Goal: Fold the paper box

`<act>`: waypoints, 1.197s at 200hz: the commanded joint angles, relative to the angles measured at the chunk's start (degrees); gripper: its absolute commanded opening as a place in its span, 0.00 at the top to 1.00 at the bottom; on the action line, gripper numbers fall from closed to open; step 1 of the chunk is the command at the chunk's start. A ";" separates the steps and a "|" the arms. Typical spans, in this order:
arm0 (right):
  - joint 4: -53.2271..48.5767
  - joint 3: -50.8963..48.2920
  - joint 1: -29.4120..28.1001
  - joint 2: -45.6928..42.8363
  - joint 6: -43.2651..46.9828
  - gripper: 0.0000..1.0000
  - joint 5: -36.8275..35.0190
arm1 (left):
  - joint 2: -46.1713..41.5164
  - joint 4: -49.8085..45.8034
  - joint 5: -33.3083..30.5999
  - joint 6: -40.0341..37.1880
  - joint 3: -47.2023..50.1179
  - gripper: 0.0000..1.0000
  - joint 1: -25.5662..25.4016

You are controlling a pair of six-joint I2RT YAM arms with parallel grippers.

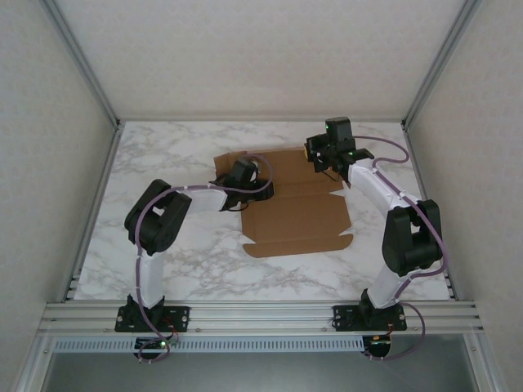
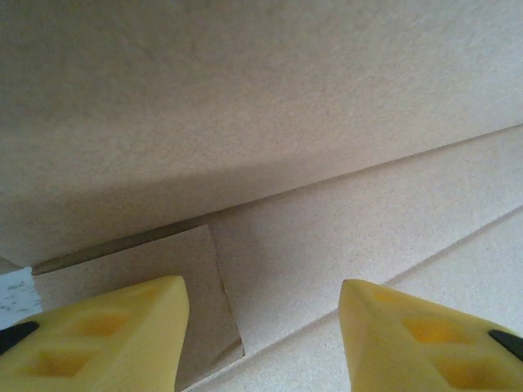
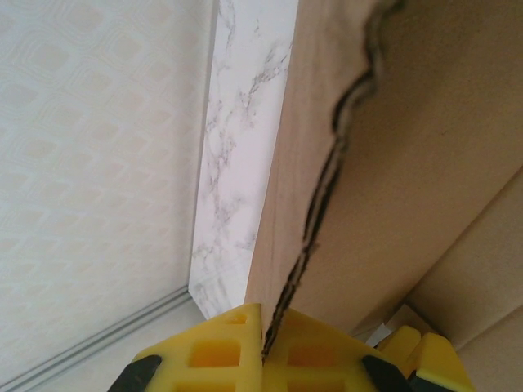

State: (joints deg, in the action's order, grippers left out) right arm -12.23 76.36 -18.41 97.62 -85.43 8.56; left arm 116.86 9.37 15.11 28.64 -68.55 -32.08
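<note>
The paper box [image 1: 296, 220] is a brown cardboard sheet lying flat mid-table, with its far strip folded up. My left gripper [image 1: 245, 173] sits low over the sheet's far left part. In the left wrist view the left gripper [image 2: 261, 347] is open, its yellow fingers [image 2: 114, 339] wide apart just above the flat cardboard [image 2: 327, 220], facing a raised wall with nothing between them. My right gripper [image 1: 315, 155] is at the box's far right corner. In the right wrist view the right gripper [image 3: 274, 347] is shut on the doubled edge of the standing cardboard wall [image 3: 425, 163].
The marble table [image 1: 180, 261] has bare surface left, right and in front of the sheet. White enclosure walls [image 3: 98, 163] and aluminium frame rails [image 1: 90, 73] bound the table; the far wall stands close behind the right gripper.
</note>
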 commanded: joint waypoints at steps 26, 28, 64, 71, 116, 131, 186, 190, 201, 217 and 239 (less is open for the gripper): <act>-2.36 0.06 -0.25 -2.23 3.62 1.00 -1.93 | -2.17 -6.95 -3.42 -2.62 -1.31 0.47 0.16; -2.03 -0.15 -0.27 -2.28 3.72 1.00 -1.93 | -2.41 -7.16 -3.47 -2.69 -1.38 0.46 0.23; 5.28 -4.73 -0.16 -3.87 6.09 1.00 -1.85 | -6.40 -10.11 -4.87 -4.56 -0.79 0.46 0.81; 6.05 -5.52 -0.15 -4.15 6.19 1.00 -1.79 | -6.78 -10.33 -5.00 -4.63 -0.41 0.47 0.79; 11.04 -11.48 -0.12 -6.39 7.70 1.00 -1.96 | -9.24 -10.82 -5.69 -4.56 1.21 0.47 0.79; 11.66 -12.43 0.00 -6.57 8.58 1.00 -1.90 | -11.18 -10.98 -5.24 -4.48 1.73 0.47 0.70; 18.79 -17.33 0.22 -6.93 8.28 1.00 -1.88 | -19.36 -14.13 -4.77 -5.18 3.69 0.46 0.70; 19.12 -17.50 0.20 -6.92 8.26 1.00 -1.92 | -19.89 -14.49 -4.57 -5.18 3.69 0.46 0.76; 19.89 -18.10 0.19 -7.09 8.01 1.00 -2.04 | -21.19 -15.51 -4.38 -5.52 3.97 0.46 0.72; 21.69 -19.07 0.19 -7.35 7.91 1.00 -1.82 | -23.86 -16.20 -4.92 -5.47 5.19 0.46 0.74; 23.83 -20.22 0.34 -8.02 8.25 1.00 -1.58 | -28.16 -17.08 -4.27 -5.51 5.76 0.47 0.79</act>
State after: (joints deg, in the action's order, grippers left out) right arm 9.87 58.13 -18.26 91.07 -79.83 7.53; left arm 93.32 -4.82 10.83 24.16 -64.07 -31.62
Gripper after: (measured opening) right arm 0.034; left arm 0.538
